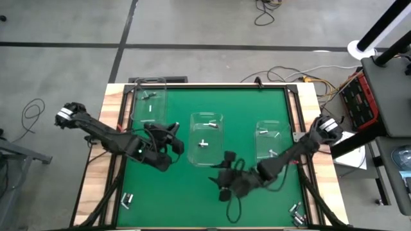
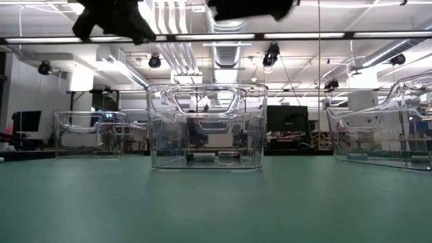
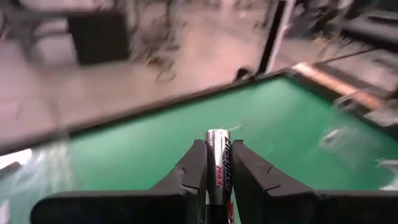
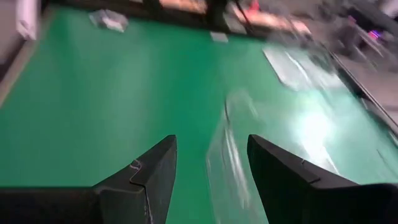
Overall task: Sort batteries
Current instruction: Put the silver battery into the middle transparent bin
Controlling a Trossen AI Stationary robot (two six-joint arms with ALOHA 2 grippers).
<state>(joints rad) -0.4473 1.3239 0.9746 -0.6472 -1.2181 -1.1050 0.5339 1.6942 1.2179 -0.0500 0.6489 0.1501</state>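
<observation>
Silvery battery (image 3: pixel 217 168) is standing lengthwise between the left gripper (image 1: pixel 172 142) fingers (image 3: pixel 189 171), which are clamping it, apparently for handing over to the right gripper. Right gripper (image 4: pixel 211 168) is hovering with fingers spread, gripping nothing, probably about to take the battery from the left gripper.

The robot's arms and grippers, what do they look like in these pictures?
Both arms are dark, nearly black, jointed links with black cables trailing near the wrists. Each has a pale band near its outer end in the high view. The left gripper and right gripper each have two dark, matte, wedge-shaped fingers that taper toward the tips.
</observation>
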